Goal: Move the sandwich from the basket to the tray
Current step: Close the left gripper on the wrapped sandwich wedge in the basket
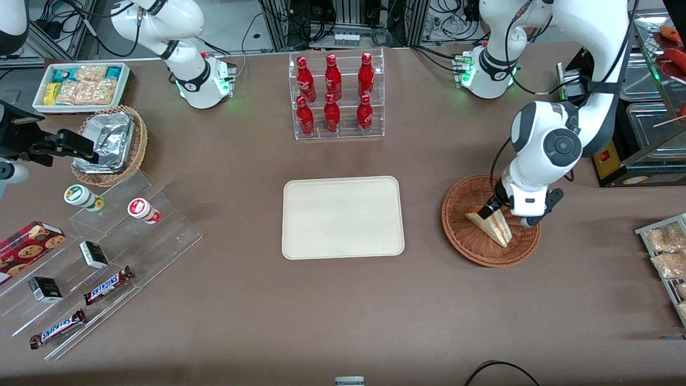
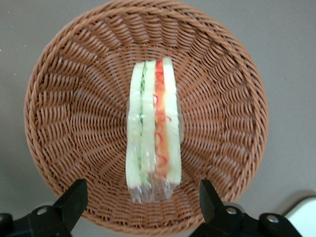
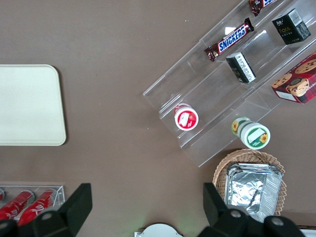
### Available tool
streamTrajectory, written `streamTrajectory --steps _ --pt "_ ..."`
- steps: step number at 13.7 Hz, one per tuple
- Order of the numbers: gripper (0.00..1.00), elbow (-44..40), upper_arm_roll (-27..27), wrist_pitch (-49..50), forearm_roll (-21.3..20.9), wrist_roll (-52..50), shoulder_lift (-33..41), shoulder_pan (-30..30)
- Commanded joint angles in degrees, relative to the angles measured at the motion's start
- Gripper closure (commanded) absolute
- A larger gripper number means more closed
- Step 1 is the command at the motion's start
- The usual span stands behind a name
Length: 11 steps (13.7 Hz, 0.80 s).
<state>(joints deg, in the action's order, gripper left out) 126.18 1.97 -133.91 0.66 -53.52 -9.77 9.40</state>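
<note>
Pincer [image 2: 140, 207] hangs spread wide over the sandwich [image 2: 153, 128], which stands on edge in the basket [image 2: 64, 98]. The slippery wrap could let it topple or squash before the tray [image 1: 343, 217].

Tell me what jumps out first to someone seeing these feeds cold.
The gripper, fingers open, hangs low over the sandwich standing on edge in the basket at the working arm's end of the table. The bare cream tray sits mid-table, with a rack of red bottles farther from the front camera.
</note>
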Motion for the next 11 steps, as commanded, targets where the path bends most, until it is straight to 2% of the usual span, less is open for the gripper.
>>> streamTrajectory --steps 1,11 --pt "0.0 -0.58 -0.56 -2.48 -0.58 -2.2 -1.83 0.01" --pt "0.0 -0.58 -0.47 -7.93 0.3 -11.68 -5.69 0.27"
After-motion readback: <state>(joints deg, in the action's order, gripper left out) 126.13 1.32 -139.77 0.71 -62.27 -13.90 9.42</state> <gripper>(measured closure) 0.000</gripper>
